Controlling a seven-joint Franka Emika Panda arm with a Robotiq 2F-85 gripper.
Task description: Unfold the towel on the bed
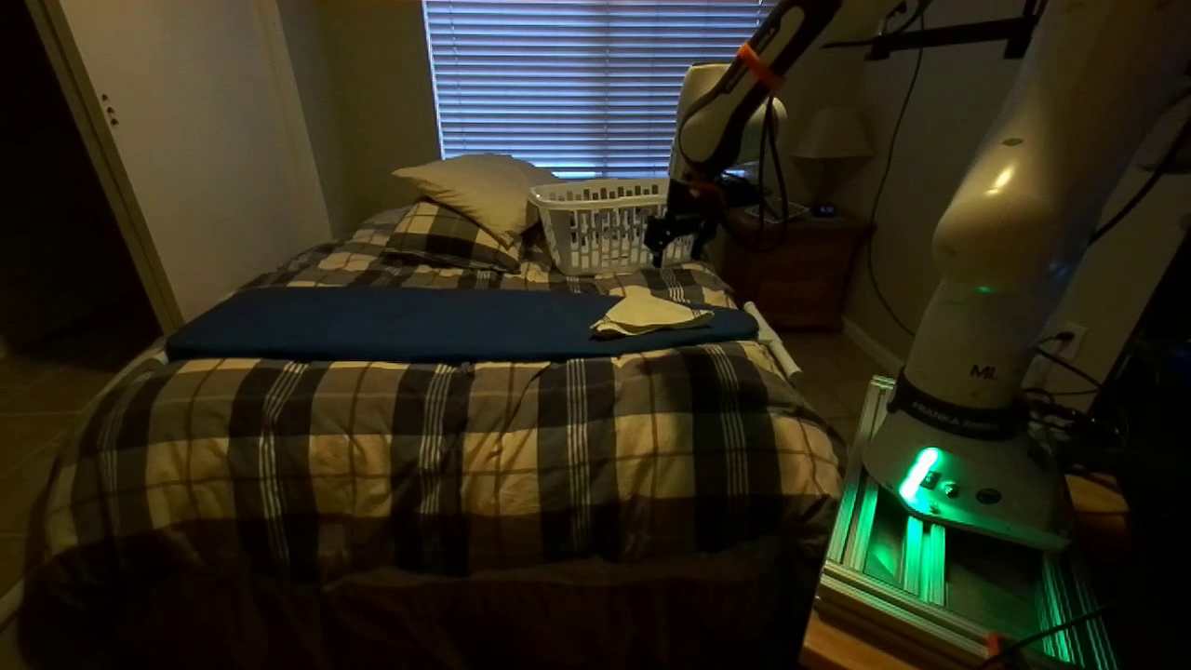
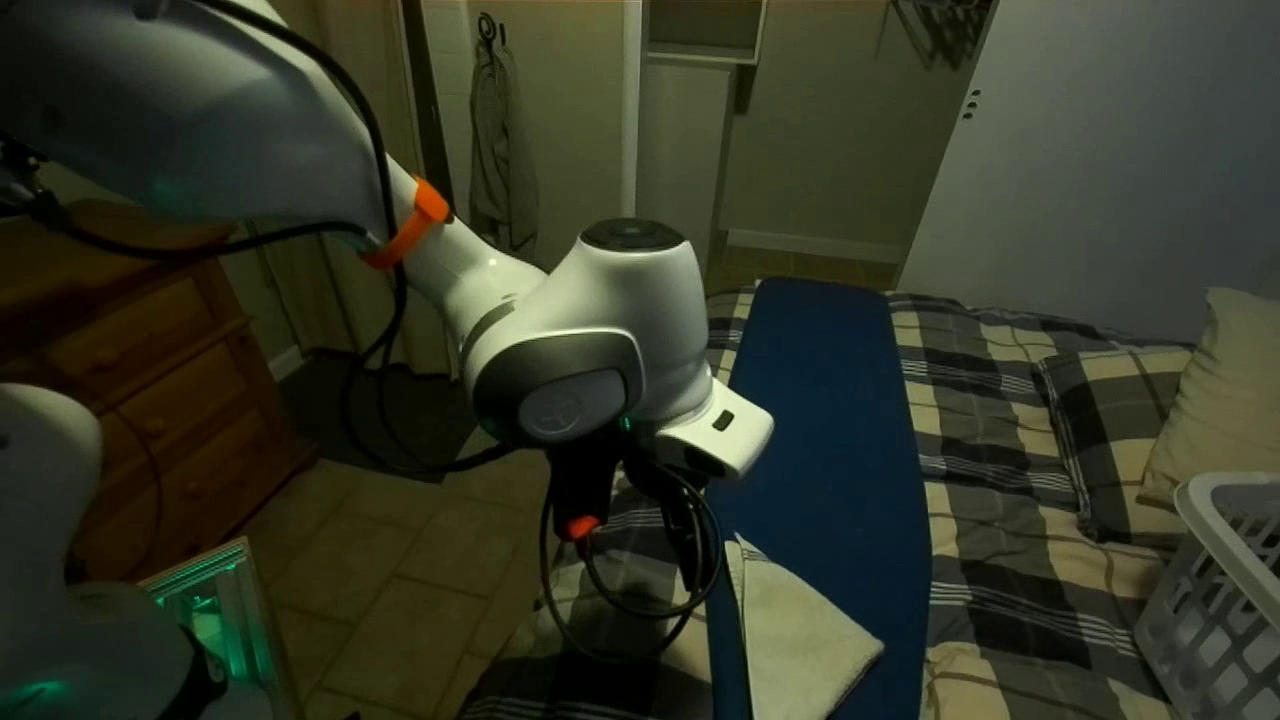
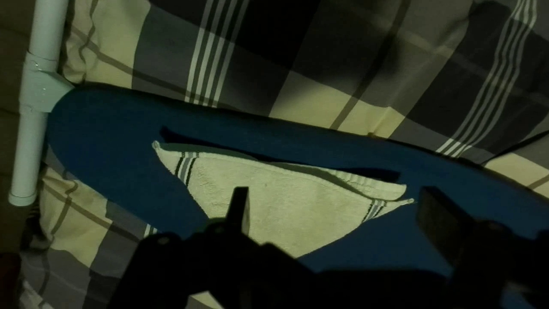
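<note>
The cream-white towel [image 1: 647, 314] lies folded over, roughly a triangle, on a long dark blue board across the bed [image 1: 521, 447]. The towel also shows in an exterior view [image 2: 800, 640] and in the wrist view [image 3: 279, 193], where striped bands cross two corners and its long edge is slightly lifted over a lower layer. My gripper [image 1: 657, 249] is above the bed, apart from the towel. In the wrist view my gripper [image 3: 335, 193] has its fingers wide apart with nothing between them; the left finger covers part of the towel. The towel's lower part is hidden there by the gripper.
The dark blue board [image 1: 391, 321] has a white tube [image 1: 774, 344] at its near-robot end. A white laundry basket [image 1: 600, 233] stands on the bed behind it. A pale pillow [image 1: 484, 191] leans on a plaid pillow [image 1: 451, 237]. A wooden nightstand [image 1: 791, 279] is beside the bed.
</note>
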